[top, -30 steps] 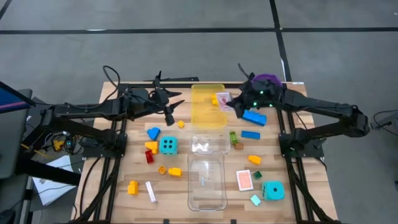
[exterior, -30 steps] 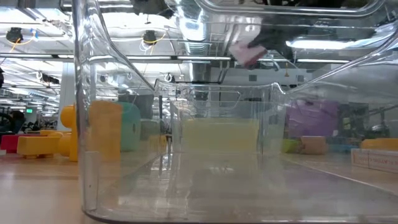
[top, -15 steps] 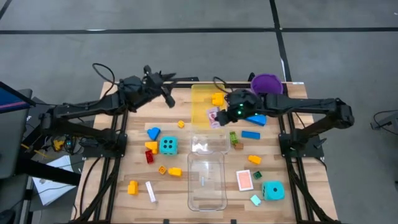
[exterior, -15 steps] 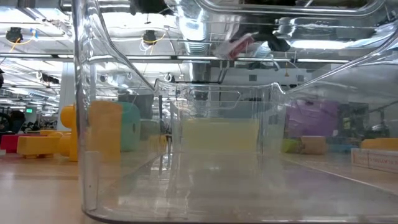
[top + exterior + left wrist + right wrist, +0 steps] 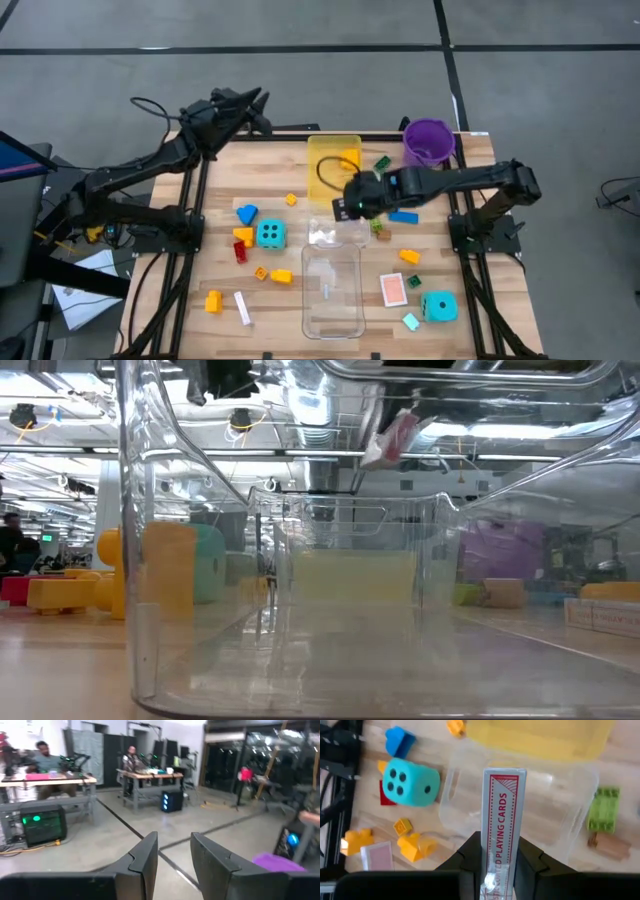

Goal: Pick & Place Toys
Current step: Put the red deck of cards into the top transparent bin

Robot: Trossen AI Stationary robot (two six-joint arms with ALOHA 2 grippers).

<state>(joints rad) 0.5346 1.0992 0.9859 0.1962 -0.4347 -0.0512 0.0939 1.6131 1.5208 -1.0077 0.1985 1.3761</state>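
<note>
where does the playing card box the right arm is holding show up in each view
high view: mostly hidden under the right tool, over the seam between the yellow tray and the clear tray.
low view: playing card box near the top, right of centre, tilted, above the clear tray.
left wrist view: not in it.
right wrist view: dead centre, upright between the tool's fingers.
shared landmark: the clear tray.

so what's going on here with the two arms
The right gripper is shut on a pack of playing cards, holding it above the clear tray at the table's middle. The left gripper is raised at the table's far left corner, holding nothing. Bricks, two cyan dice and another card pack lie loose on the wood, and the yellow tray already holds one yellow piece.
</note>
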